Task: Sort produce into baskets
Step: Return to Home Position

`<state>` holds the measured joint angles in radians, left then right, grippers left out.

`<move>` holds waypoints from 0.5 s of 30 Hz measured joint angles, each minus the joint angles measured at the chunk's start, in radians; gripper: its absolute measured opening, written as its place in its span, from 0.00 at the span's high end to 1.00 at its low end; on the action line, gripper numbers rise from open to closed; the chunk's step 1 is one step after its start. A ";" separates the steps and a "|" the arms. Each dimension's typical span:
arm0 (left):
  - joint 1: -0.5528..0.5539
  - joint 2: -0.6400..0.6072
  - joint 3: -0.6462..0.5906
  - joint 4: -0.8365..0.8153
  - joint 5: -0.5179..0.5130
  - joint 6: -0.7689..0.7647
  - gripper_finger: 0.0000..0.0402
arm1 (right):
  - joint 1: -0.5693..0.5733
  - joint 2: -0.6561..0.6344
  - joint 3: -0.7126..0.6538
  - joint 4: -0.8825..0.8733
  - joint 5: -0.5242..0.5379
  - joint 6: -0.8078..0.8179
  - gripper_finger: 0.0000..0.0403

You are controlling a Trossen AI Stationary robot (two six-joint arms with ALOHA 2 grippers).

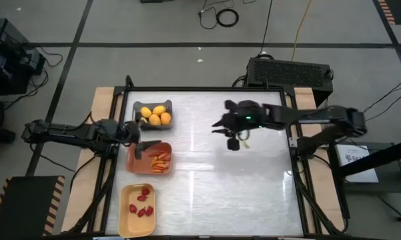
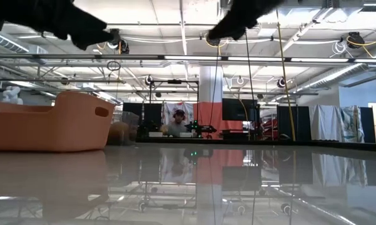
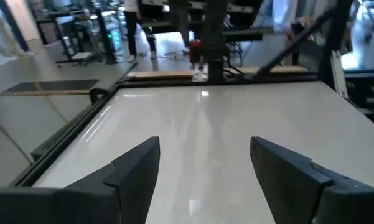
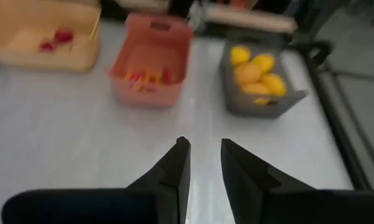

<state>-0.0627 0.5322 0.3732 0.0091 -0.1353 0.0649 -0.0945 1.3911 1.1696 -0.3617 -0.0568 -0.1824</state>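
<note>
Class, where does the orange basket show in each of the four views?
High view: orange basket left of centre, middle of three baskets.
Low view: orange basket at far left, standing on the table.
Left wrist view: not in it.
Right wrist view: orange basket between pale yellow basket and grey basket.
Shared landmark: the glossy white table.

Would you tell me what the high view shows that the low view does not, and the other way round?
Only high: the yellow bin with red pieces, and the carrots inside the orange bin. Only low: the room behind, with a person at a desk. Both: the orange bin, the grey bin with yellow fruits, the table and both arms; the high view places the left end effector by the orange bin and the right end effector over mid-table, while the low view crops them at its top.
</note>
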 joint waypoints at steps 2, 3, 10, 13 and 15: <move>0.018 -0.061 -0.036 -0.003 0.001 -0.019 0.36 | -0.011 -0.083 -0.144 0.162 0.003 0.021 0.81; 0.025 -0.091 -0.051 -0.003 0.002 -0.037 0.36 | -0.013 -0.119 -0.209 0.226 0.006 0.035 0.81; 0.037 -0.242 -0.130 -0.003 0.004 -0.122 0.36 | -0.015 -0.318 -0.561 0.524 -0.001 0.208 0.81; 0.037 -0.275 -0.153 0.003 0.000 -0.142 0.36 | -0.015 -0.379 -0.672 0.608 -0.001 0.267 0.83; 0.037 -0.288 -0.178 0.011 -0.004 -0.164 0.36 | -0.015 -0.413 -0.730 0.650 -0.002 0.294 0.86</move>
<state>-0.0254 0.2438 0.1955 0.0202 -0.1392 -0.0988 -0.1093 0.9778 0.4394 0.2878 -0.0585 0.1118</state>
